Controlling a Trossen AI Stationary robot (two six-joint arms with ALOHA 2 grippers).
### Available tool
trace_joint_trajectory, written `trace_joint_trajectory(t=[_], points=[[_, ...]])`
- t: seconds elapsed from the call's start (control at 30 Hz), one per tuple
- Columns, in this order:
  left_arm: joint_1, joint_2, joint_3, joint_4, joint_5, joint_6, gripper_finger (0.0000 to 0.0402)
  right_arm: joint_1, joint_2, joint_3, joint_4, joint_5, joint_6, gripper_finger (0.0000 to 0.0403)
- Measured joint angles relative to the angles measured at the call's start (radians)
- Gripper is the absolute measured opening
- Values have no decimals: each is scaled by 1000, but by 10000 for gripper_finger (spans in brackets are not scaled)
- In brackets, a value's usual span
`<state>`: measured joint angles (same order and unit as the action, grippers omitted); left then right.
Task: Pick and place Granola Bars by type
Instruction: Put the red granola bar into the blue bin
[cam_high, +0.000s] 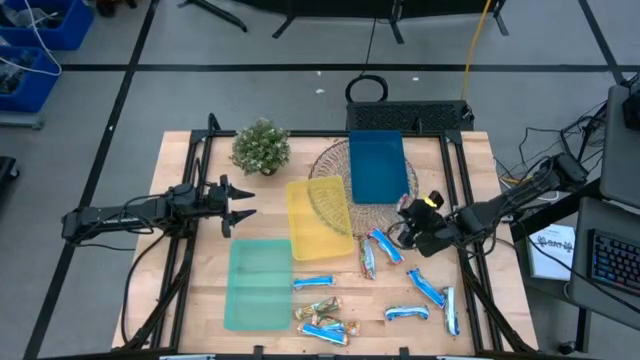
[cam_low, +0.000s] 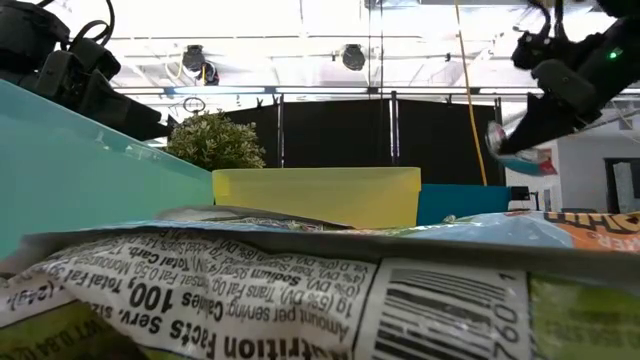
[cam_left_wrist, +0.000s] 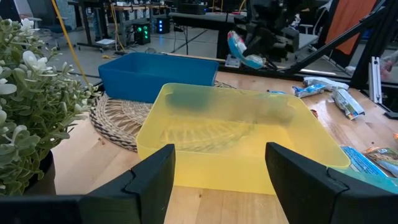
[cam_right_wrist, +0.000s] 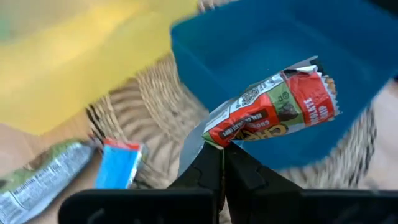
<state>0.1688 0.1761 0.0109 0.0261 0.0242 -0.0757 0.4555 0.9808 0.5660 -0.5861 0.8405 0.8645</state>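
From above, the yellow tray lies near the middle of the wooden table, its far end overlapping a round woven mat; the blue tray sits on that mat just beyond and right of the yellow tray, the green tray lies at its near left, and a small potted plant stands off its far left corner. The left gripper waits left of the yellow tray, fingers spread and empty. The right gripper hangs just right of the yellow tray, pinching one bar; the other granola bars lie scattered right of and nearer than the yellow tray. From table height, a wrapper fills the foreground, the yellow tray stands behind it, and the held bar hangs up right of it. The left wrist view faces the yellow tray between spread fingers. The right wrist view shows the fingers pressed on a red-and-green bar before the blue tray.
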Motion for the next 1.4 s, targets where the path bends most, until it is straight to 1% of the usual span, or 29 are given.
trace_joint_trajectory(t=[0.07, 0.13, 0.27, 0.4, 0.5, 0.57, 0.67, 0.8, 0.93, 1.1, 1.33, 1.4], points=[[0, 0, 0, 0, 0, 0, 255, 15, -24, -31, 53, 24, -43, 0], [0, 0, 0, 0, 0, 0, 255, 21, -66, -81, 115, 25, -80, 0], [0, 0, 0, 0, 0, 0, 255, 11, -202, -206, 320, 15, -202, 0], [0, 0, 0, 0, 0, 0, 255, -42, -365, -312, 576, -83, -418, 0], [0, 0, 0, 0, 0, -9, 255, -98, -464, -365, 708, -182, -570, 0], [0, 0, 0, 0, 0, -14, 255, -138, -518, -382, 729, -240, -626, 0], [0, 0, 0, 0, 0, -14, 255, -200, -570, -397, 729, -329, -667, 0], [0, 0, 0, 0, 0, -14, 255, -288, -599, -405, 734, -455, -710, 0], [0, 0, 0, 0, 0, -6, 255, -366, -606, -405, 749, -546, -767, 0], [0, 0, 0, 0, 0, -2, 255, -441, -620, -405, 758, -594, -827, 0], [0, 0, 0, 0, 0, 0, 255, -543, -654, -405, 783, -710, -879, 0], [0, 0, 0, 0, 0, 0, 255, -574, -661, -408, 790, -721, -888, 0]])
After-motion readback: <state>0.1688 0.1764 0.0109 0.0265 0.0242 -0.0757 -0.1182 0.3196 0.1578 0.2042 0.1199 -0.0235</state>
